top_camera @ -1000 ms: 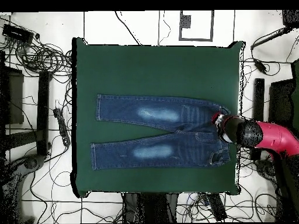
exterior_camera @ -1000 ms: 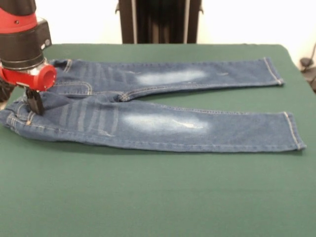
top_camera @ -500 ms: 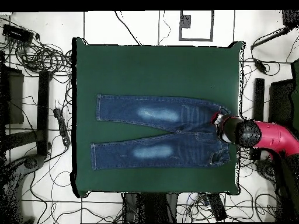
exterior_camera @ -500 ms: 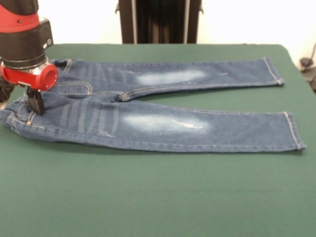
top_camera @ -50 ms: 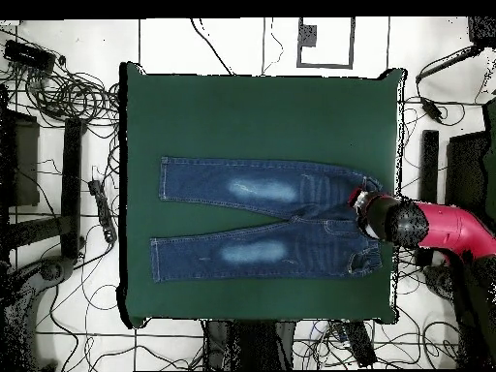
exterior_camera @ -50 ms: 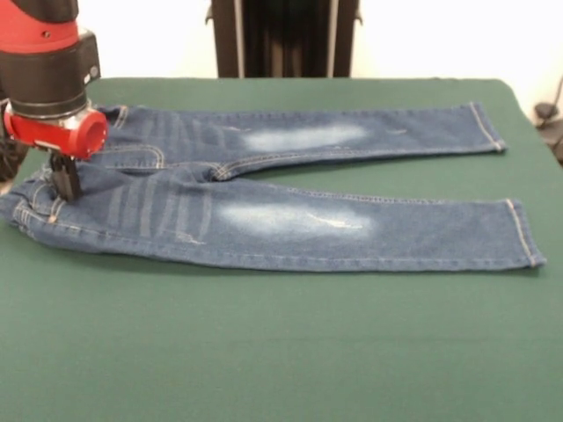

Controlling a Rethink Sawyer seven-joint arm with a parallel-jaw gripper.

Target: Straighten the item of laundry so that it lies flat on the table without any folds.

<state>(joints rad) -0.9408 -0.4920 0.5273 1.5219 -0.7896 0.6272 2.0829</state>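
Jeans [exterior_camera @ -50 ms: 273, 189] lie roughly mid-table [exterior_camera @ -50 ms: 281, 352], both legs out full length and side by side, slight V gap from crotch to hems, front side up w/ the faded thigh patches showing. Legs look flat already. Only rumple left is the waistband end, bunched and a bit lumpy at the table's edge.

Gripper [exterior_camera @ -50 ms: 64, 183] is down on that waistband end, tips on or into the denim by the near leg's front pocket. Prob placed there bc it's the one spot not lying flat: tugging the band away from the hems would pull out the bunching w/o disturbing the legs. Fingers: look pressed close together, possibly pinching a fold of denim, but can't tell for sure. They show below the red wrist collar in the front view but the arm [top_camera @ -50 ms: 436, 228] covers them in the overhead.

Task est. nearly done, waist smoothing remains.

Writing/brands: none legible on jeans, arm or table.
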